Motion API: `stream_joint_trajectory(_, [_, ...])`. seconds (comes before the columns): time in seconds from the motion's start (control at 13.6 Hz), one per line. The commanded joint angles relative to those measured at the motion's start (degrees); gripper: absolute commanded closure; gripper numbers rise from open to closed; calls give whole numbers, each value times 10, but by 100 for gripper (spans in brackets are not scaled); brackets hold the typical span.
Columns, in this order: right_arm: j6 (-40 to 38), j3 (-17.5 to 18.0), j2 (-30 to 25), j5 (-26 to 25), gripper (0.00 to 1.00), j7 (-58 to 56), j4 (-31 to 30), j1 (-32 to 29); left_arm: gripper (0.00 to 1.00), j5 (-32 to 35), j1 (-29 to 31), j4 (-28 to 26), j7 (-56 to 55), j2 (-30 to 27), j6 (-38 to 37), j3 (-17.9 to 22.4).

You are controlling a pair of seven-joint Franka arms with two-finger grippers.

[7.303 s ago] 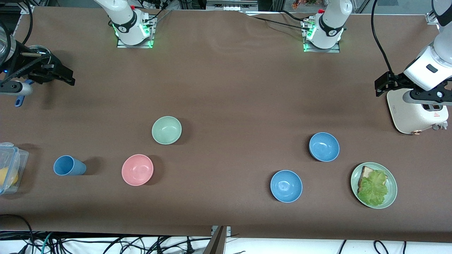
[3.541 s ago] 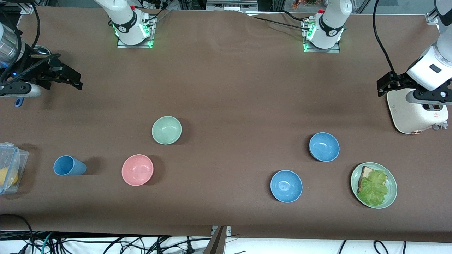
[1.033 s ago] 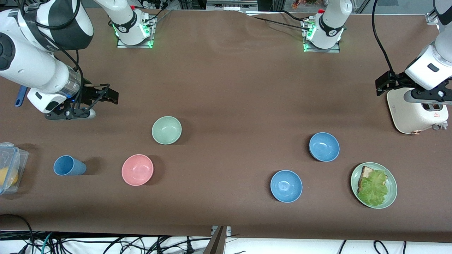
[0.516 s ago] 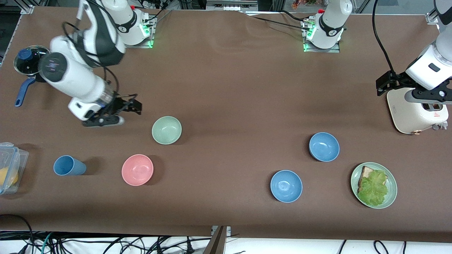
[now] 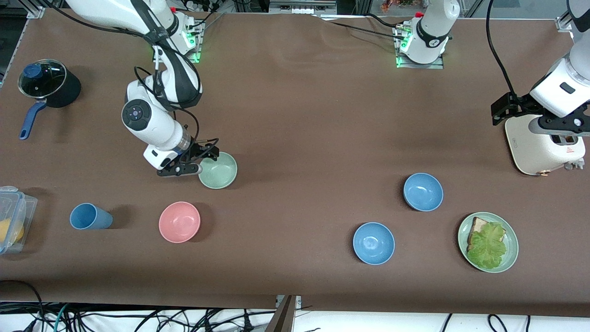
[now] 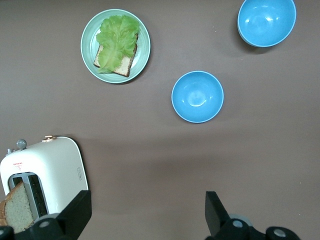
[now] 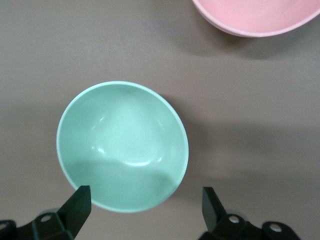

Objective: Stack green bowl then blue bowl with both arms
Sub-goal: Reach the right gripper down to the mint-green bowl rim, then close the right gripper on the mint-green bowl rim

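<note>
The green bowl [image 5: 218, 171] sits upright on the brown table, and it fills the right wrist view [image 7: 122, 145]. My right gripper [image 5: 206, 156] hangs open over that bowl's rim on the side toward the right arm's end [image 7: 145, 205], with nothing held. Two blue bowls stand toward the left arm's end, one [image 5: 423, 192] farther from the front camera [image 6: 197, 96] and one [image 5: 374, 243] nearer [image 6: 266, 21]. Above the table beside the toaster, my left gripper [image 5: 498, 110] waits open and empty [image 6: 147, 212].
A pink bowl [image 5: 179, 222] and a blue cup [image 5: 90, 216] stand nearer the front camera than the green bowl. A black pot [image 5: 46, 85] and a plastic box [image 5: 11, 219] are at the right arm's end. A plate of bread and lettuce [image 5: 509, 258] and a white toaster [image 5: 544, 147] are at the left arm's end.
The right arm has swung in from its end of the table, and its open gripper now reaches the green bowl's rim. The left arm has not moved.
</note>
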Motion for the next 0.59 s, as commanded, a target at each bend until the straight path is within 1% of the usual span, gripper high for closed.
stream_joint_trajectory(0.0, [15,0,16,-6,2,-10,10,-11,0,4,3,21,7,10,-14,-1])
stream_joint_trajectory(0.22, [41,-5,39,-6,6,-18,5,-15,0,4,2,21,7,10,-14,0])
stream_joint_trajectory(0.37, [44,-5,48,-5,14,-12,5,-14,0,4,2,22,7,9,-14,-1])
stream_joint_trajectory(0.52, [44,-5,54,-4,30,-11,7,-14,0,3,2,21,7,10,-14,-1])
